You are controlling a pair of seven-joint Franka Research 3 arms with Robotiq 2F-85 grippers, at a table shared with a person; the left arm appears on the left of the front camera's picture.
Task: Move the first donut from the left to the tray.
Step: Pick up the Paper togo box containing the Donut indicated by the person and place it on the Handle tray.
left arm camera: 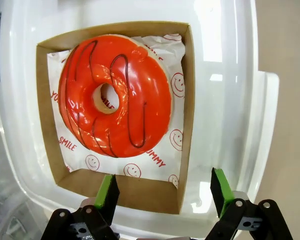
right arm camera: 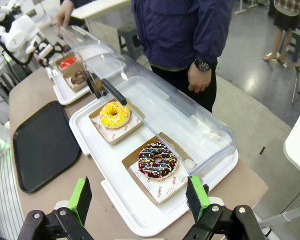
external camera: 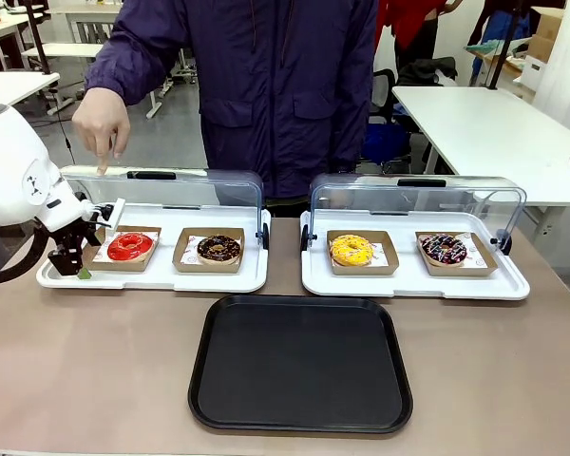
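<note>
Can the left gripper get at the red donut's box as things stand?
Probably yes. The left gripper hangs right over the near wall of the cardboard box holding the red donut; the lid is raised, nothing blocks it.

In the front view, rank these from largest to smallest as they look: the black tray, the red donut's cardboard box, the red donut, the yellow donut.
1. black tray, by far the largest.
2. red donut's cardboard box.
3. red donut and yellow donut: they look about alike, so no ranking between them.

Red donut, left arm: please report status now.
Left gripper open at the box's near wall, not gripping. Right gripper open, idle. Red donut in its box. Black tray bare.
</note>
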